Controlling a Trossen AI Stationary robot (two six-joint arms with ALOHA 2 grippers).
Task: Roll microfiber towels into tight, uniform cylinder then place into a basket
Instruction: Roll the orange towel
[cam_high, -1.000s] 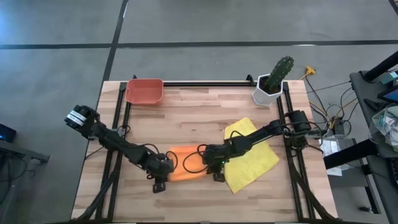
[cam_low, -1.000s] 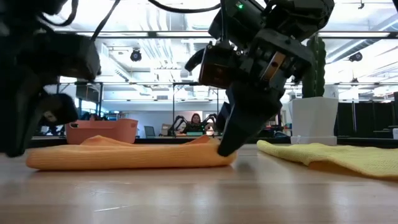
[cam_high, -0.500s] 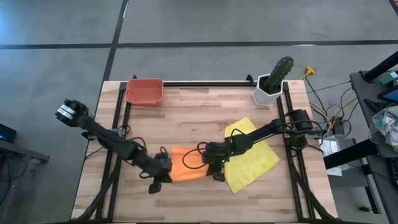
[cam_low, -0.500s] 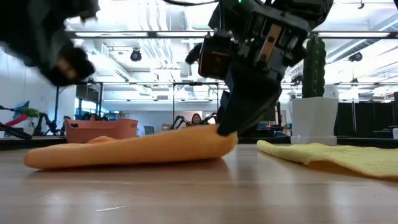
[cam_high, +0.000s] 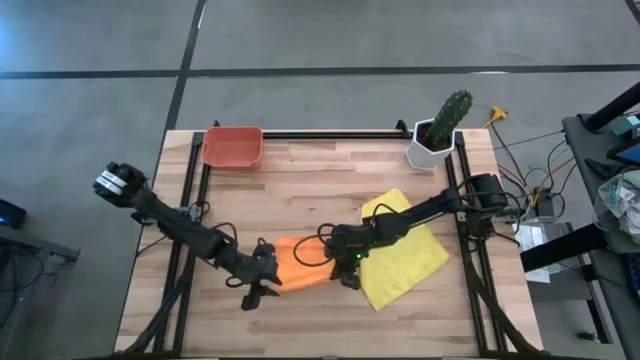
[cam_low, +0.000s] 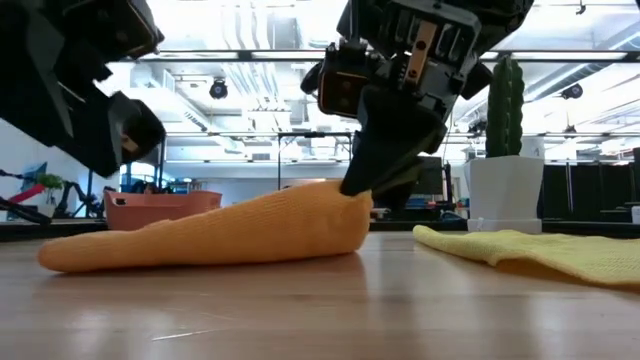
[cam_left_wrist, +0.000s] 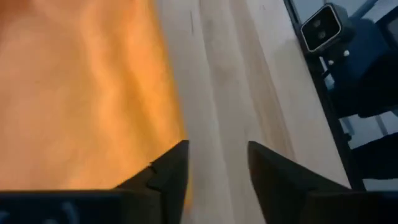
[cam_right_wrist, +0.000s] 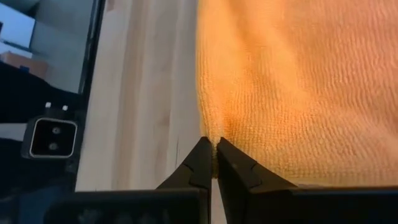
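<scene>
Lifting away, the left gripper (cam_high: 262, 287) is opening empty beside the orange towel (cam_high: 303, 270), its jaws now standing apart and clear of the cloth's end, which they were shut beside a second ago. The right gripper (cam_high: 346, 268) is keeping its jaws clamped on the towel's other end, raising it higher than before near the table's front edge. The yellow towel (cam_high: 404, 251) is lying flat beside it; the basket (cam_high: 232, 146) is waiting at the back-left corner. Rolling tightly probably means keeping the edge tensioned and both ends turning evenly.
</scene>
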